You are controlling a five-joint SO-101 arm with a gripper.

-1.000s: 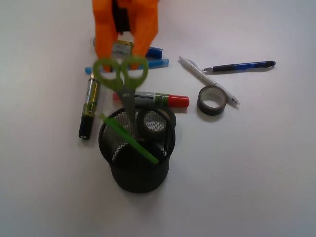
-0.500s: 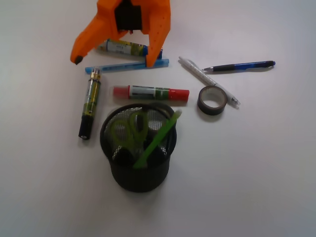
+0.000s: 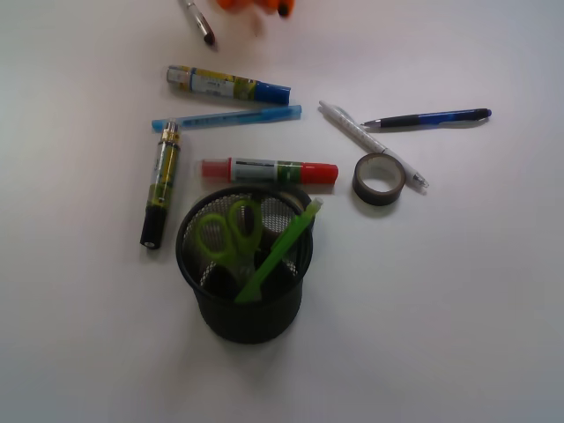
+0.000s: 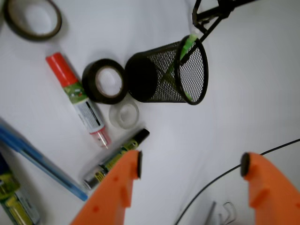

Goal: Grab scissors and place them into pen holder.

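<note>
Withdrawn to the frame's top edge, our gripper (image 4: 190,166) hangs spread and empty; scissors (image 3: 227,238) rest inside the pen holder (image 3: 204,310); we keep retreating clear.

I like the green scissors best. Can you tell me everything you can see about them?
The scissors have two lime-green loop handles that look like plastic. They stand in the black mesh holder, handles up and close together, just below its rim. The blades point down into the cup and are hidden. A flat green stick leans in the cup just right of them; whether it touches them is unclear. Nothing grips the scissors: the gripper hangs clear with its jaws wide open.
</note>
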